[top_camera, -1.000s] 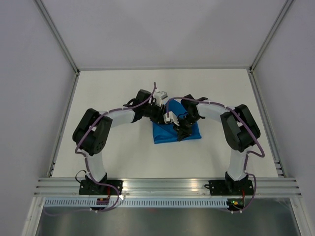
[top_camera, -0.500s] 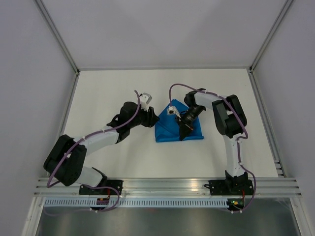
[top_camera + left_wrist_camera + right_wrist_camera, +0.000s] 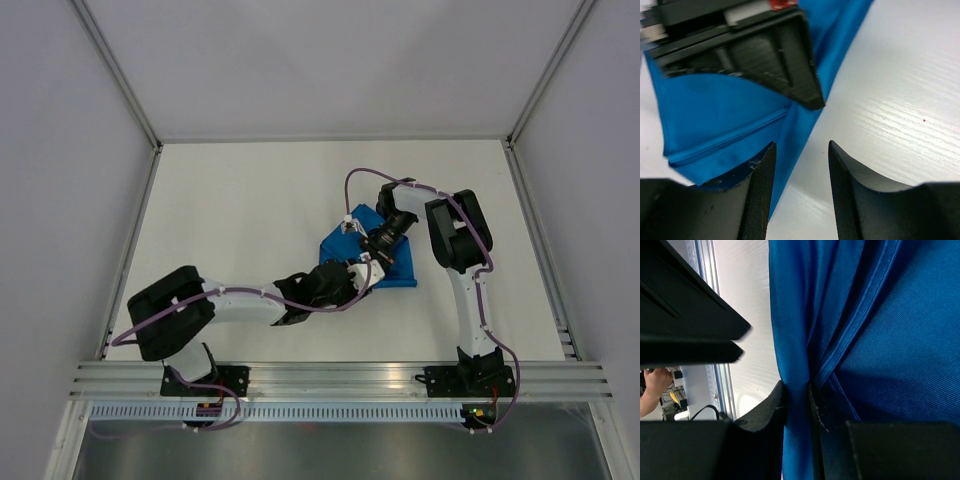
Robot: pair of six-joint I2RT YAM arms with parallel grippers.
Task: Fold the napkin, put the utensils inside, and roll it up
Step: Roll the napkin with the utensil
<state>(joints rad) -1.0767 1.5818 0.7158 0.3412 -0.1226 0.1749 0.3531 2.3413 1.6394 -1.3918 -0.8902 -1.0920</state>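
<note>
The bright blue napkin (image 3: pixel 398 264) lies folded and bunched at the table's middle. My right gripper (image 3: pixel 370 250) is shut on a raised fold of the napkin (image 3: pixel 900 340), pinched between its pads (image 3: pixel 796 390). My left gripper (image 3: pixel 360 274) is open at the napkin's near-left edge. In the left wrist view (image 3: pixel 802 146) its left finger (image 3: pixel 757 185) overlaps the napkin's edge (image 3: pixel 715 115), its right finger is over bare table, and nothing is between them. The right gripper's finger (image 3: pixel 785 65) hangs just above. The knife is out of view.
The white table (image 3: pixel 230 200) is walled by grey panels on three sides. An aluminium rail (image 3: pixel 340 378) runs along the near edge by the arm bases. The left arm's elbow (image 3: pixel 175 310) lies low near the front left.
My left arm has swung from the napkin's far-left side round to its near-left edge, stretched low over the table. My right gripper has stayed on the napkin, and the cloth's left part has shifted.
</note>
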